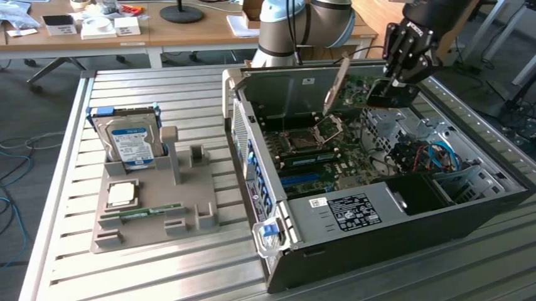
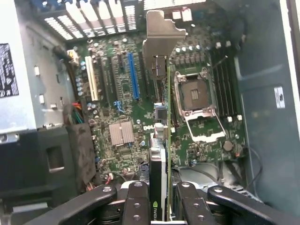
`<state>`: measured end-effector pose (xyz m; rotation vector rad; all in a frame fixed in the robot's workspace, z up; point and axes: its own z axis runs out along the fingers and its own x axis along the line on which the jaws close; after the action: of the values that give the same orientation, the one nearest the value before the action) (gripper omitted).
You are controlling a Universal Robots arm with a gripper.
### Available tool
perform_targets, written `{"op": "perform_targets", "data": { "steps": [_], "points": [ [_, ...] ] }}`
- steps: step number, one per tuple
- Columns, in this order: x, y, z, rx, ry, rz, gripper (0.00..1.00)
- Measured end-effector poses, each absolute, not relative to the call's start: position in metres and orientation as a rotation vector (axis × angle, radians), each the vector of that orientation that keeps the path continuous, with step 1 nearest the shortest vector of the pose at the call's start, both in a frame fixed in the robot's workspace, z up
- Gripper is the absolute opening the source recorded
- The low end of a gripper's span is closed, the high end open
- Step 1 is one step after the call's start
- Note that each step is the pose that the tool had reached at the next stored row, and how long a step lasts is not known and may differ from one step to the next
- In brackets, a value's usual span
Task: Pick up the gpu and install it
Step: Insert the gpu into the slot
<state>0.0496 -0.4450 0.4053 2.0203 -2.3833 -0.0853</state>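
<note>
The gpu (image 1: pixel 339 84) hangs above the open computer case (image 1: pixel 469 207), with its pale metal bracket end pointing towards the exterior view's left. My gripper (image 1: pixel 382 95) is shut on it. In the wrist view the gpu (image 2: pixel 160 154) appears edge-on between my fingers (image 2: pixel 138 204), and my gripper (image 2: pixel 161 201) clamps its near end. Its bracket (image 2: pixel 161 35) points at the case's rear slot openings. Below the card lies the green motherboard (image 2: pixel 117 108) with a blue expansion slot (image 2: pixel 133 82); the card floats apart from it.
An open CPU socket (image 1: pixel 312 133) lies beside the card's line. Drive bays and blue cables (image 1: pixel 435 153) fill the case at the exterior view's right. A grey fixture (image 1: pixel 159 207) left of the case holds a hard drive (image 1: pixel 130 141) and a memory stick (image 1: pixel 144 212).
</note>
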Motion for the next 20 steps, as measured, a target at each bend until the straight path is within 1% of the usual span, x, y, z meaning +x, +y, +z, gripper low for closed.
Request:
{"op": "perform_targets", "data": {
  "steps": [10,16,20],
  "points": [
    [0.0496,-0.445,0.4051,2.192,-2.22,-0.083,0.27],
    [0.0496,-0.4449,0.4048,2.202,-2.211,-0.083,0.27],
    [0.0483,-0.4447,0.403,2.217,-2.21,-0.067,0.27]
  ]
}}
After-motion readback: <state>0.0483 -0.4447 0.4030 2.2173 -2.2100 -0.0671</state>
